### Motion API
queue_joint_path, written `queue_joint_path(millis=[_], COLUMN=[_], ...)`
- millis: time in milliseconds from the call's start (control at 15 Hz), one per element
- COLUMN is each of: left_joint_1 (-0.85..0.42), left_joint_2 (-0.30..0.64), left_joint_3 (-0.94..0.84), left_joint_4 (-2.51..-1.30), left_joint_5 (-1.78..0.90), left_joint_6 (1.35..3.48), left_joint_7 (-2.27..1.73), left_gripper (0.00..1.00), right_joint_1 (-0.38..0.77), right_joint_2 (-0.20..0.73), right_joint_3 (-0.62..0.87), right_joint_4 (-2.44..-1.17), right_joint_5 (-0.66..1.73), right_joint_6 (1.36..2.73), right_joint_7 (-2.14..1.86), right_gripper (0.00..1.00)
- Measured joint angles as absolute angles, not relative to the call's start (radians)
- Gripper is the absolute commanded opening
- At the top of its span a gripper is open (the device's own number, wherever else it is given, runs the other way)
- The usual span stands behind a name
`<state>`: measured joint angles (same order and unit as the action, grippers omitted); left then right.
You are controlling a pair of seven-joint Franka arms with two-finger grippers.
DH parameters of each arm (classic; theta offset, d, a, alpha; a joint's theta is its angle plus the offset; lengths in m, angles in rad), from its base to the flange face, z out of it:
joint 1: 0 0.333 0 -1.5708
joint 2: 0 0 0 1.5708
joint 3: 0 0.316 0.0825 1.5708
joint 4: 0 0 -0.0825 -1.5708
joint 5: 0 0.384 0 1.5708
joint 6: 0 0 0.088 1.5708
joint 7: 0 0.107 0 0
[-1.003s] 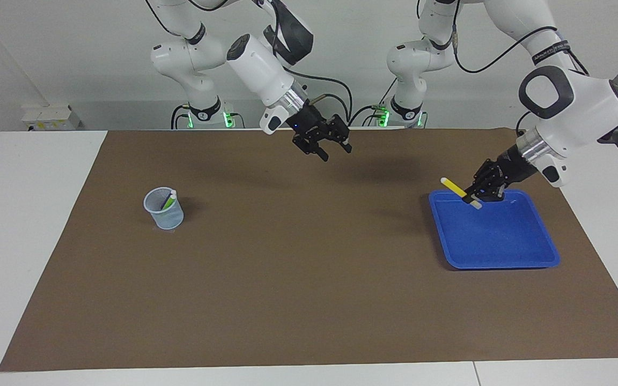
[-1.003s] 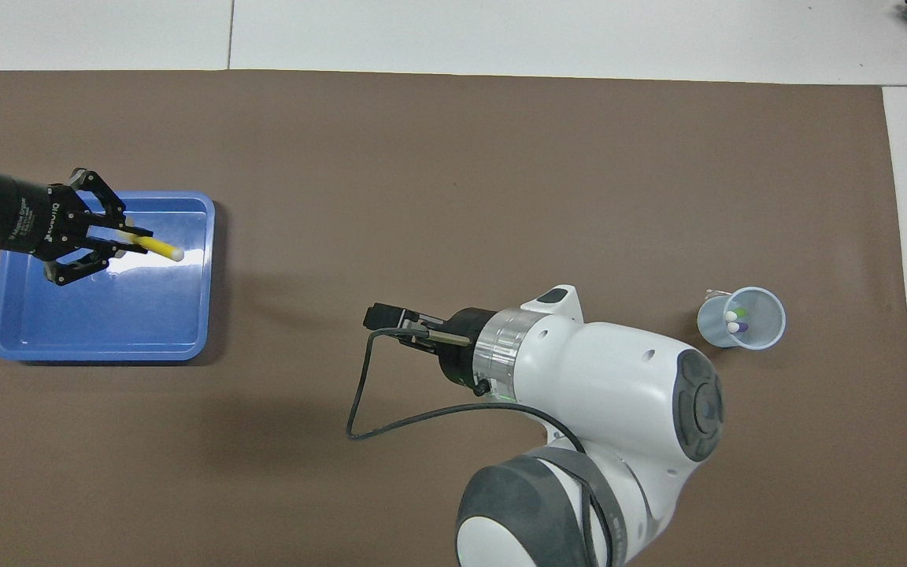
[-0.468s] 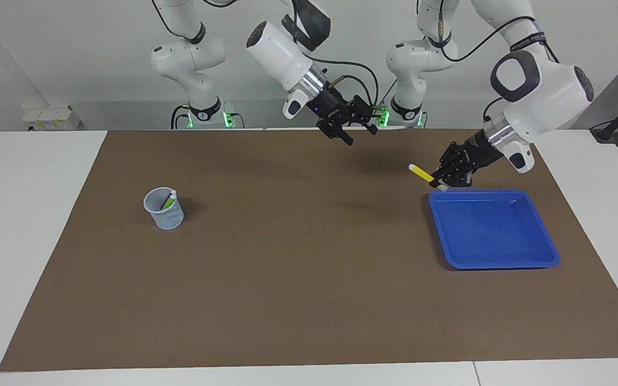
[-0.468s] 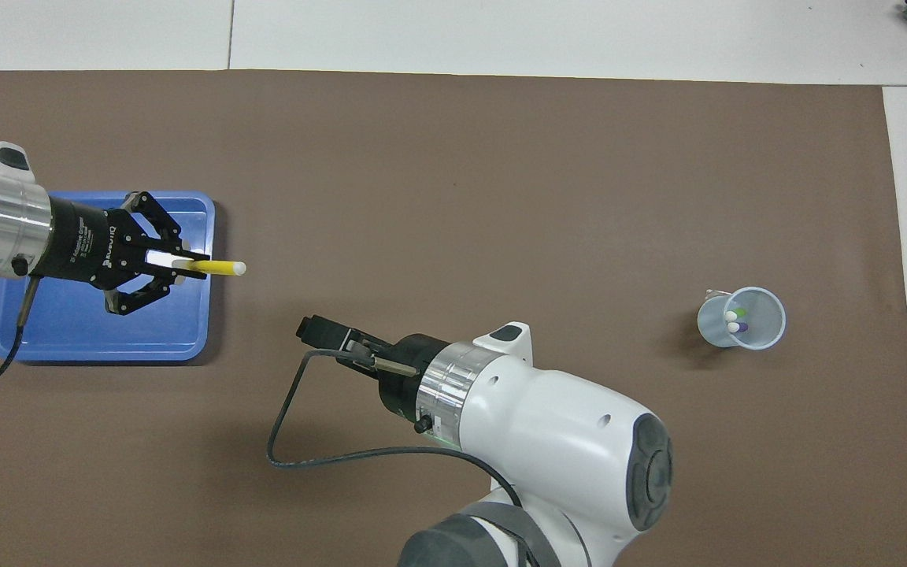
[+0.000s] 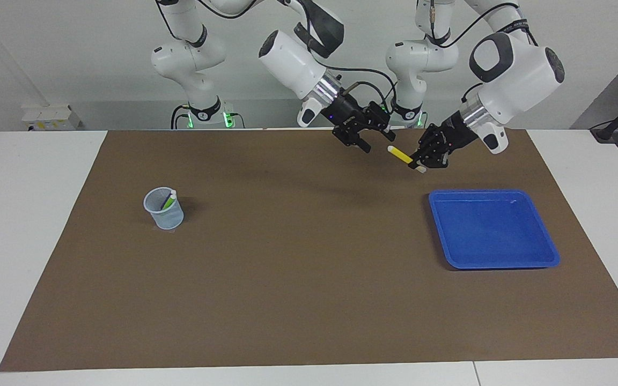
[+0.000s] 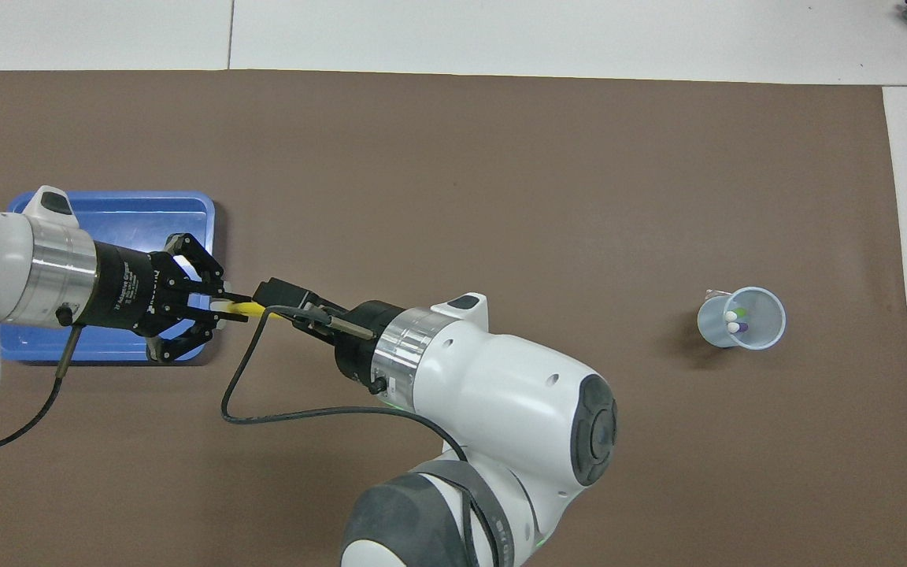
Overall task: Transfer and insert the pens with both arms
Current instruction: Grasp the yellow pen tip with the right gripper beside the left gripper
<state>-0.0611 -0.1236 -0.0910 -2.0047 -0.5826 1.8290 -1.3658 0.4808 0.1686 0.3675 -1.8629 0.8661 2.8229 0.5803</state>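
Above the mat beside the blue tray [image 5: 494, 252] | left gripper [image 5: 421, 163] clamps yellow pen [image 5: 399, 155] by its cap end, body offered | right gripper [image 5: 376, 136] spread to receive it | green, purple pens in cup [image 5: 164, 209]

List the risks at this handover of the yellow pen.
1. The left gripper pinches the yellow pen near one end only, so it could pivot or slip when touched.
2. The open right gripper has little free pen to close on, so the two grippers may collide.
3. If dropped, the pen would land on the brown mat, not in the blue tray.
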Motion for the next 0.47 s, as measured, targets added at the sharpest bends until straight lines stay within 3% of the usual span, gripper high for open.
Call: queue_joint_path(millis=[267,468], left_joint_1=[-0.114,-0.119], left_joint_2=[-0.152,-0.164], left_joint_3=[-0.091,-0.088], left_joint_4=[-2.031,-2.046], left_joint_5=[-0.583,-0.583], left_joint_6=[1.830,1.830], left_joint_7=[-1.416,-1.419], left_gripper=[0.00,0.00], right_joint_1=[0.522,0.519], right_joint_2=[0.199,0.203], right_joint_3=[0.368,0.365], right_joint_4=[-1.848,-1.848], right_joint_5=[0.866,0.866], right_joint_6=[2.871,2.870], right_joint_7=[0.580,0.576], right_gripper=[0.85,0.76])
